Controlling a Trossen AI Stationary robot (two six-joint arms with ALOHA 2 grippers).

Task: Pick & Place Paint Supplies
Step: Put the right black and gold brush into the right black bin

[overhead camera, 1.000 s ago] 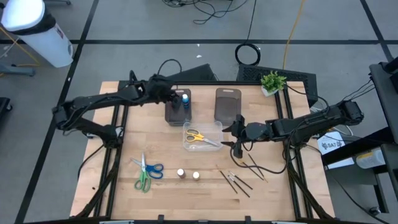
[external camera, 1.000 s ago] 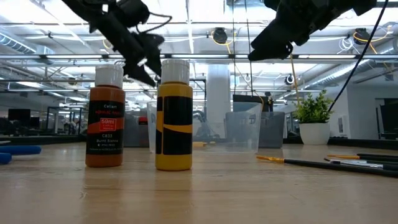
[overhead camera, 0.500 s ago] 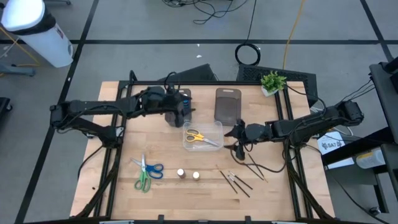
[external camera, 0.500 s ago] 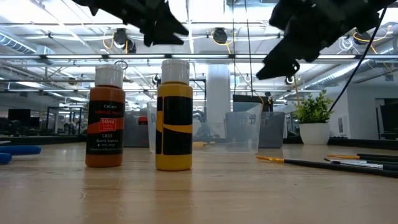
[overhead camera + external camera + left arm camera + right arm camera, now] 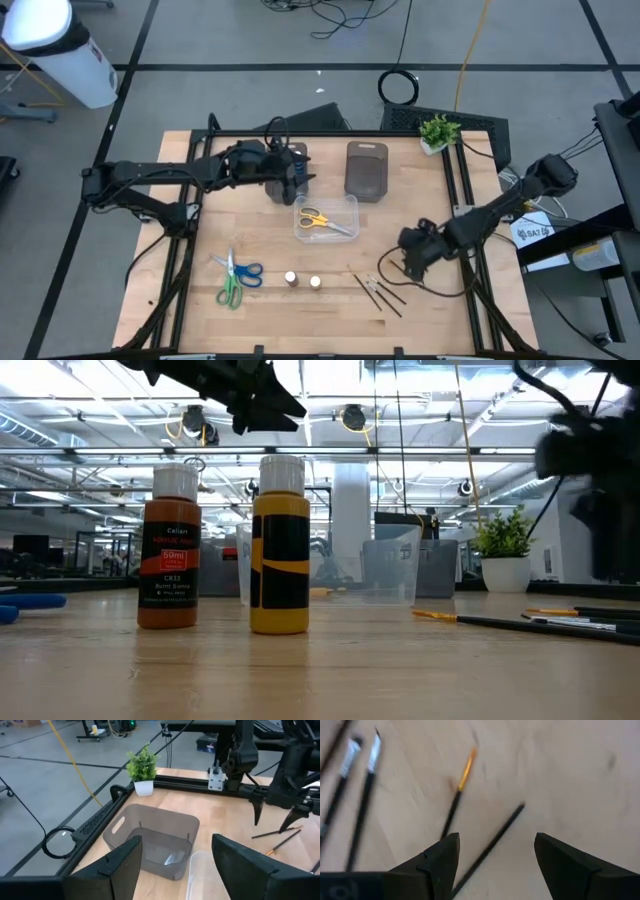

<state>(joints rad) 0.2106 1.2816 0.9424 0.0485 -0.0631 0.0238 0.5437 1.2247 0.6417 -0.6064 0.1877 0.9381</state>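
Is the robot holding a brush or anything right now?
No, nothing. The right gripper hangs open over the brushes on the table; the left gripper is open and empty above the dark trays.

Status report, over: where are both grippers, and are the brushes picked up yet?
Right gripper open, low over loose brushes. Left gripper open above the trays, empty. Brushes on table, nothing blocking.

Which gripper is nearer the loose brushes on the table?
The right. The right gripper, open, hangs just over the brushes near the table's front right. The left gripper, open too, is far off above the left grey tray, past the clear box.
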